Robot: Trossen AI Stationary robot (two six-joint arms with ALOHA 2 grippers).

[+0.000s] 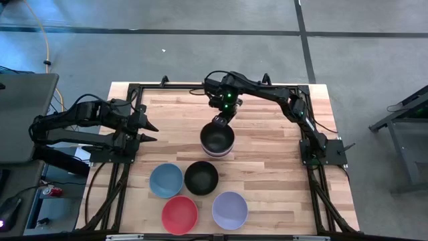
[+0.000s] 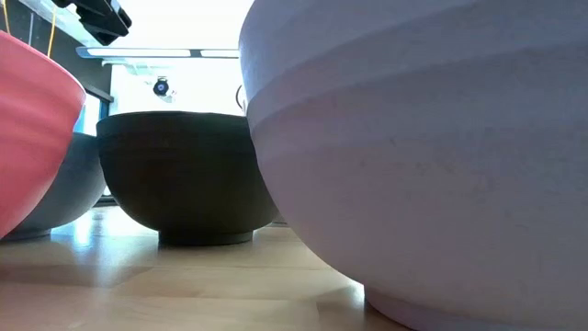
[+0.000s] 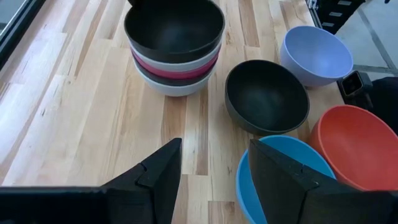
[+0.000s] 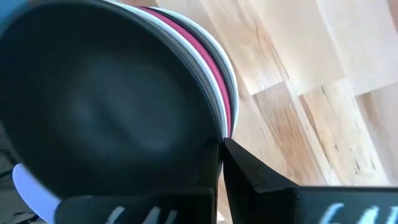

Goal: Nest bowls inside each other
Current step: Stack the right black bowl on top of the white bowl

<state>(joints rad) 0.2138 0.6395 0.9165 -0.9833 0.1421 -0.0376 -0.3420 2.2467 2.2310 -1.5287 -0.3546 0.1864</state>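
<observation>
A stack of nested bowls stands on its white bottom bowl mid-table, topped by a black bowl over white, magenta, black and white layers. My right gripper is at the stack's far rim, shut on the top black bowl. Four loose bowls rest upright on their bases near the table's near edge: blue, black, red, lavender. My left gripper waits open at the table's left side, fingers pointing right. My right gripper pinches the top black bowl's rim on the stack's far side, one finger inside the bowl and the other outside. The fingers come from above, slanting down from the far side. The bowl sits nested in the stack.
The stack's layered rims show beside my right fingers. In the low view the lavender bowl fills the right, with the black bowl and red bowl beside it. Bare wood lies left of the stack.
</observation>
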